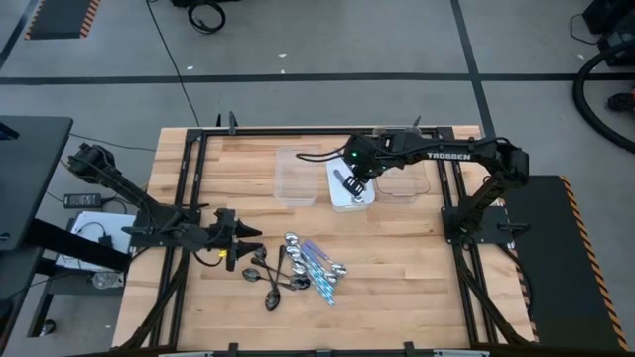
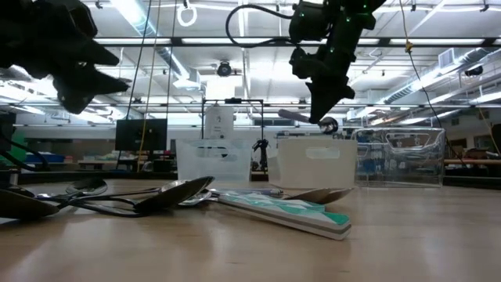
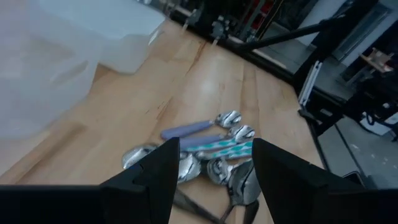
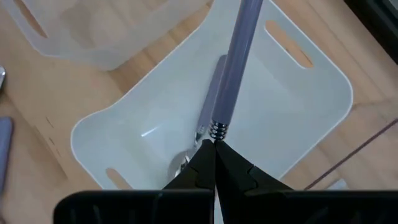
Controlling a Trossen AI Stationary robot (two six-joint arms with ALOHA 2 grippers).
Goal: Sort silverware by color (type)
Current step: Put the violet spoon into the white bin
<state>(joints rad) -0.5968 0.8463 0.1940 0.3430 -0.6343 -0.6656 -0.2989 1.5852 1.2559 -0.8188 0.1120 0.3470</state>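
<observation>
A pile of spoons [image 1: 298,268] lies on the wood near the table's near edge: silver ones, dark ones, and some with blue or purple handles [image 3: 186,130]. My left gripper [image 1: 243,243] hovers open just left of the pile, its fingers either side of the spoons in the left wrist view [image 3: 214,168]. My right gripper [image 4: 214,152] is shut on a purple-handled spoon [image 4: 239,56] above the white tray [image 1: 365,198]. Another purple-handled spoon [image 4: 210,93] lies flat on that tray's floor. My right gripper pinches the purple-handled spoon between its two fingertips at the ribbed collar [image 4: 217,129], where handle meets neck. The fingers come from above, pointing down into the white tray. The spoon is lifted clear over the tray, its handle [image 2: 291,116] sticking out sideways; its bowl shows just right of my fingertips in the low view.
A clear tray [image 1: 296,174] sits left of the white one and another clear tray [image 1: 402,180] sits to its right, all three near the table's far edge. Bare wood lies between the trays and the pile. Black frame rails run along the table's sides.
</observation>
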